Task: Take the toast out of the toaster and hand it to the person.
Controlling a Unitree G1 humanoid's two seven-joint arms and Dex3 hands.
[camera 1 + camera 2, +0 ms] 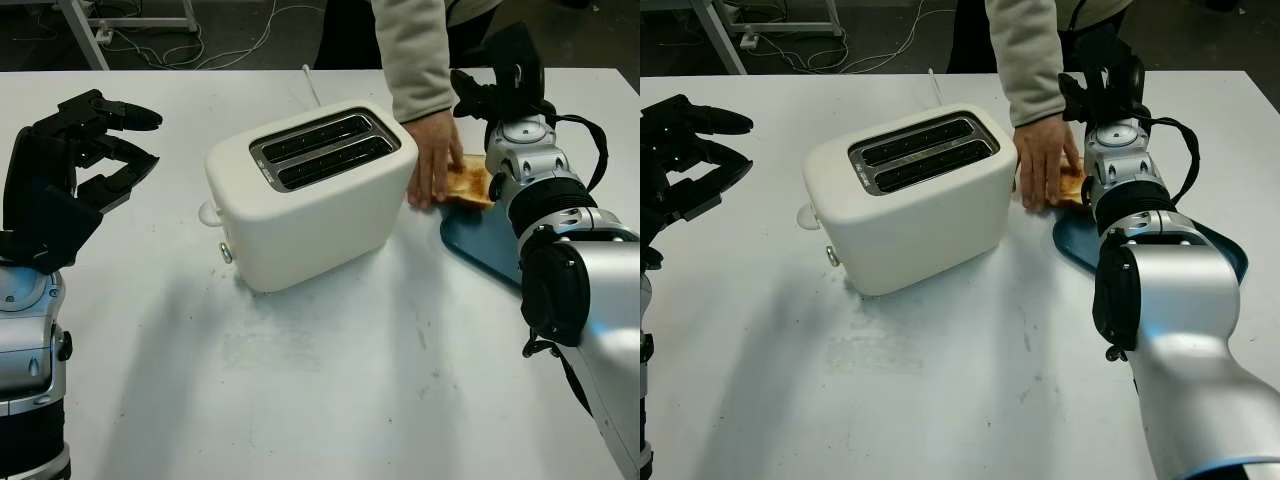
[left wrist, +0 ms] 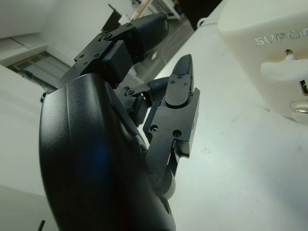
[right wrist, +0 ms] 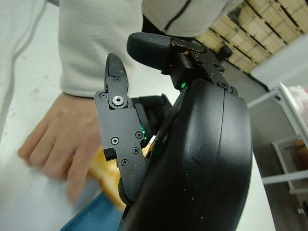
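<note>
The white toaster [image 1: 310,195] stands mid-table with both slots empty. The toast [image 1: 472,182] lies at the edge of a blue plate [image 1: 485,245] to the toaster's right. A person's hand [image 1: 435,160] in a beige sleeve grips the toast from the toaster side. My right hand [image 1: 500,80] hovers just above and behind the toast, open and holding nothing; in the right wrist view the toast [image 3: 103,175] shows below its fingers [image 3: 118,130], under the person's hand [image 3: 62,139]. My left hand [image 1: 100,150] is raised at the far left, open, apart from the toaster.
The toaster's lever [image 1: 210,213] sticks out on the side facing my left hand, seen close as the lever [image 2: 284,67] in the left wrist view. The white table [image 1: 330,380] spreads wide in front. Cables and a frame leg lie on the floor beyond the far edge.
</note>
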